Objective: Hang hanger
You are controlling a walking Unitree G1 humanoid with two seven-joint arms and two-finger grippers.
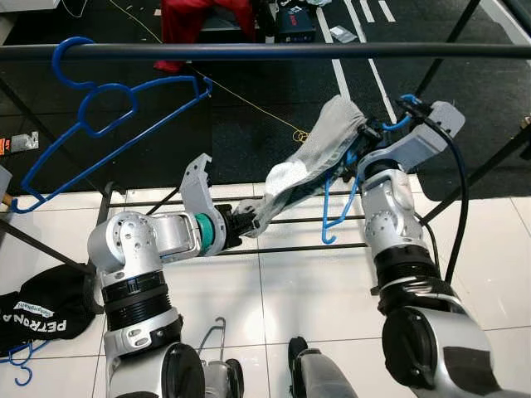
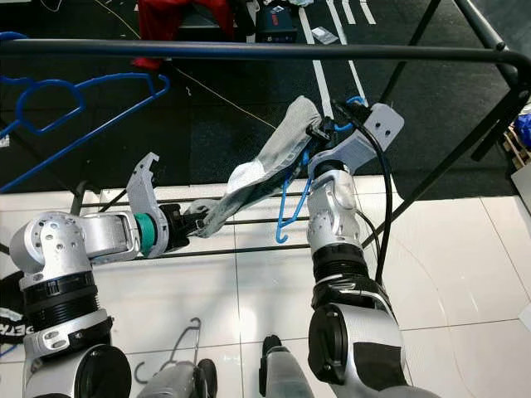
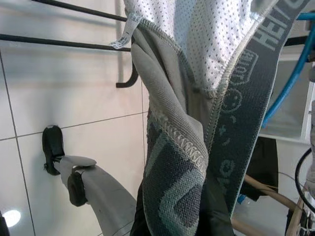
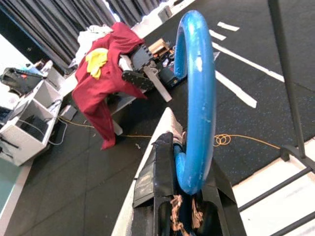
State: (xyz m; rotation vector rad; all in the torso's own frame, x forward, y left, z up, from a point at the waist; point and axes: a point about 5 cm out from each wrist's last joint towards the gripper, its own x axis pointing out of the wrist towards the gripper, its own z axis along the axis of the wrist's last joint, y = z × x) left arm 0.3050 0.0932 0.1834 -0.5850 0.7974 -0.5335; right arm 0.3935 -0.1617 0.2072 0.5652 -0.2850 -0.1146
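A blue plastic hanger (image 1: 340, 207) carries a grey and white patterned garment (image 1: 311, 162) draped over it. My right gripper (image 1: 375, 131) is shut on the base of the hanger's hook (image 4: 194, 98), holding it up just below the black rack rail (image 1: 274, 50). The hook points upward, apart from the rail. My left gripper (image 1: 247, 220) is shut on the garment's lower end and holds it out to the left. In the left wrist view the garment (image 3: 197, 123) hangs close in front of the camera.
A second blue hanger (image 1: 99, 124), bare, hangs on the rail at the left. Low rack bars (image 1: 282, 222) cross above the white tiles. A black bag (image 1: 41, 311) and a wire hanger (image 1: 211, 336) lie on the floor. Red cloth (image 1: 203, 21) is piled beyond.
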